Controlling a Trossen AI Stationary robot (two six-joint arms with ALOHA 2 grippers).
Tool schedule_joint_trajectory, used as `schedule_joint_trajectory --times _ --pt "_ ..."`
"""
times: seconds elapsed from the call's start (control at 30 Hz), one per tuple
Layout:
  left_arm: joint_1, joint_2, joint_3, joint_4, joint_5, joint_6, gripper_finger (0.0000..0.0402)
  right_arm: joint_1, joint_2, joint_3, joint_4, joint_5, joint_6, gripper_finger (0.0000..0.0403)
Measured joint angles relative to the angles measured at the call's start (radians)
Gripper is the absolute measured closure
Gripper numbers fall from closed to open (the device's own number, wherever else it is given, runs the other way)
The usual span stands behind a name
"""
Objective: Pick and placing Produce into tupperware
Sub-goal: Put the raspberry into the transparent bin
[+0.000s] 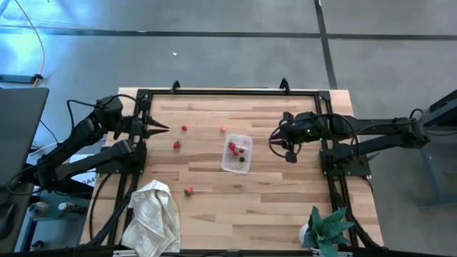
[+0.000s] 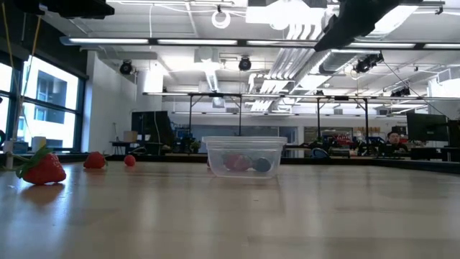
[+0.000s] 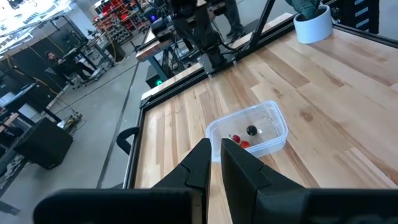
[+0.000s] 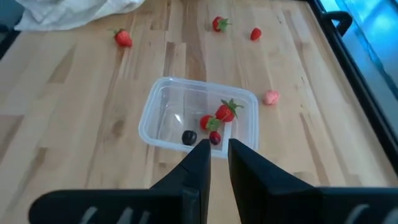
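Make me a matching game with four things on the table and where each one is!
Things:
1. tupperware
2. white cloth towel
3. teal leafy plant
4. pink piece of produce

Places:
A. near corner of the table on the left arm's side
B. middle of the table, with a few pieces of produce inside
C. bare wood just outside the clear container, toward the far edge
D. near corner of the table on the right arm's side

Pairs: 1-B, 2-A, 3-D, 4-C
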Motion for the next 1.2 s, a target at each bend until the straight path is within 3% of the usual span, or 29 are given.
schedule_joint_trajectory --times 0.2,0.33,0.5,0.67,0.83,1.2 --pt "0.0 0.0 0.0 0.006 -0.004 0.007 0.0373 0.0 0.0 0.0 0.0 0.0 0.062 0.0356" --pt "0.0 0.0 0.0 0.072 -0.067 0.026 0.0373 0.0 0.0 0.0 0.0 0.0 0.062 0.0356" --pt "0.0 0.0 0.0 0.228 -0.057 -0.213 0.0373 0.0 0.0 -0.001 0.0 0.0 0.062 0.0356" --pt "0.0 0.013 0.0 0.504 -0.1 -0.381 0.0373 0.0 0.0 -0.001 0.0 0.0 0.063 0.0356" --pt "0.0 0.019 0.0 0.728 -0.135 -0.371 0.0373 0.0 0.0 -0.001 0.0 0.0 0.062 0.0356" --pt "0.0 0.033 0.0 0.854 -0.262 -0.447 0.0373 0.0 0.0 -0.001 0.0 0.0 0.062 0.0356"
